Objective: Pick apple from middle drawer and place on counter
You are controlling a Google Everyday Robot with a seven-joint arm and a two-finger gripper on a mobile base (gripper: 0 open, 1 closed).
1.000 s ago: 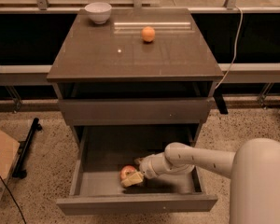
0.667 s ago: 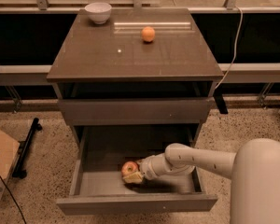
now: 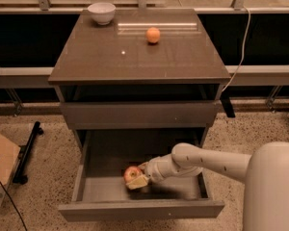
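Observation:
The apple, red with yellowish patches, is in the open middle drawer, just above its floor near the front centre. My gripper reaches into the drawer from the right and is shut on the apple, with a pale fingertip under it. My white arm stretches over the drawer's right half. The glossy dark-brown counter is above, with a tiny white speck on it.
An orange round fruit and a white bowl sit at the counter's back. A closed drawer front lies above the open drawer. A cardboard box and a black stand are on the floor to the left.
The apple and my gripper have risen slightly and shifted a little toward the back of the drawer. The arm has barely moved otherwise.

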